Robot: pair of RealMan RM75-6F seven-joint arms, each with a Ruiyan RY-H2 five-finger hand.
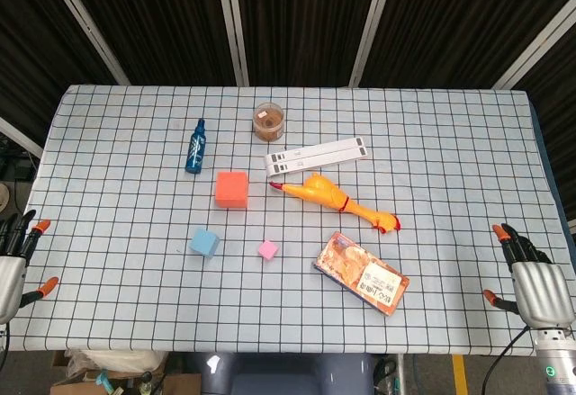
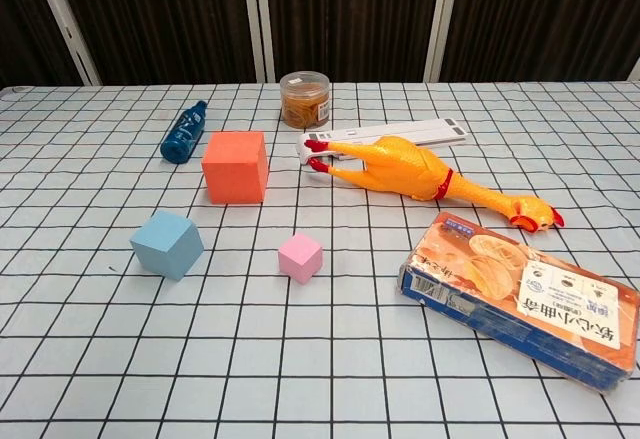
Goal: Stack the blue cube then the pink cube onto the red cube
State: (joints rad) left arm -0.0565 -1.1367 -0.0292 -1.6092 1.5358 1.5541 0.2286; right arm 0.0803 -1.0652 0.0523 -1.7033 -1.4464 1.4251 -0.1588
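3 cubes apart: red (image 1: 232, 189), blue (image 1: 204, 242), pink (image 1: 267, 250); both hands off.

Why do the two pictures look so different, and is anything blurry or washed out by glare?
Head view: looks steeply down, evenly lit, sharp, with barely any shadows under the red cube. Chest view: low angle, so the snack box looms large; soft shadows beside the blue cube and pink cube; mild sheen on the box, no harsh glare.
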